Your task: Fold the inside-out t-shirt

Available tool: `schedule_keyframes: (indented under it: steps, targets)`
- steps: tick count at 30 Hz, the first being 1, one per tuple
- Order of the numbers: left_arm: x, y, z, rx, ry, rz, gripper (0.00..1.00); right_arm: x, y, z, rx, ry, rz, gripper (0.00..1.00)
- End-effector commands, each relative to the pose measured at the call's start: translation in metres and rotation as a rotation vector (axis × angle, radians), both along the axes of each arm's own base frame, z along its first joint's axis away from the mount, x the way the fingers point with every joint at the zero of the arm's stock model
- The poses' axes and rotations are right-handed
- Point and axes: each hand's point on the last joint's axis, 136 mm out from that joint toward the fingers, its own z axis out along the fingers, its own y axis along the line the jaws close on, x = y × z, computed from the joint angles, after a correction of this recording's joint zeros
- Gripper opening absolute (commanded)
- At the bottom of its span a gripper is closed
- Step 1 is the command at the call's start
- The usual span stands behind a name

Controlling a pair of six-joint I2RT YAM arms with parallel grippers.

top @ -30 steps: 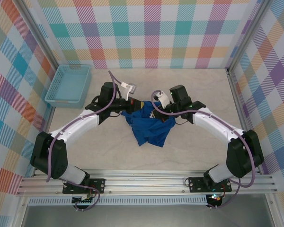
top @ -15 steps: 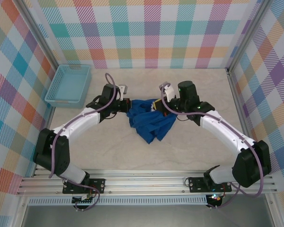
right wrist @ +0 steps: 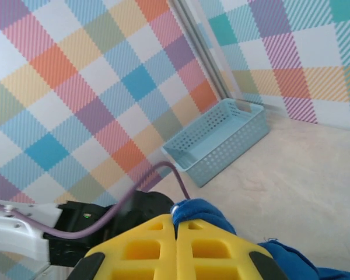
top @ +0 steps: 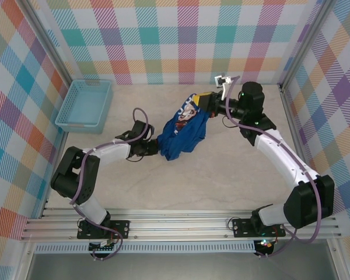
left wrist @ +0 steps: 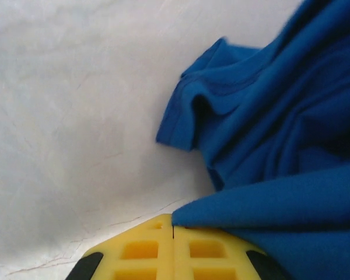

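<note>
From above, you have the inside-out t-shirt (top: 181,131) bunched and stretched between both arms, to the right of the basket (top: 84,105) and well apart from it. The right gripper (top: 203,102) is clamped on the end farther from the basket, and the left gripper (top: 157,149) on the lower end nearer it. On your left wrist view, the yellow fingers (left wrist: 140,251) press together on a fold of blue cloth, with more shirt draped over the table (left wrist: 76,116). On your right wrist view, the fingers are closed on a blue bunch, with the basket beyond it by the checked wall.
</note>
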Motion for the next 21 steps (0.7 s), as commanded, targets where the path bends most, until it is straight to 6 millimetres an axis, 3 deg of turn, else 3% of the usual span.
schedule_keyframes:
  steps: [1, 3, 10, 14, 17, 21]
  targets:
    - [-0.001, 0.008, -0.005, -0.008, -0.001, 0.068, 0.08, -0.016, -0.002, 0.040, 0.044, -0.120, 0.116, 0.00]
    - [0.000, 0.006, 0.012, -0.047, -0.047, 0.071, 0.21, -0.024, 0.001, 0.033, 0.012, -0.122, 0.177, 0.00]
    - [0.004, 0.005, 0.114, -0.189, -0.315, 0.076, 0.64, -0.045, 0.001, 0.003, -0.084, -0.135, 0.305, 0.00]
    - [-0.002, -0.035, 0.163, -0.371, -0.369, -0.112, 0.71, -0.054, 0.002, -0.009, -0.101, -0.123, 0.373, 0.00]
    - [-0.004, -0.060, 0.173, -0.415, -0.383, -0.251, 0.73, -0.059, 0.002, -0.014, -0.099, -0.111, 0.412, 0.00]
    - [-0.003, -0.081, 0.160, -0.404, -0.337, -0.383, 0.74, -0.062, 0.002, -0.014, -0.098, -0.113, 0.432, 0.00]
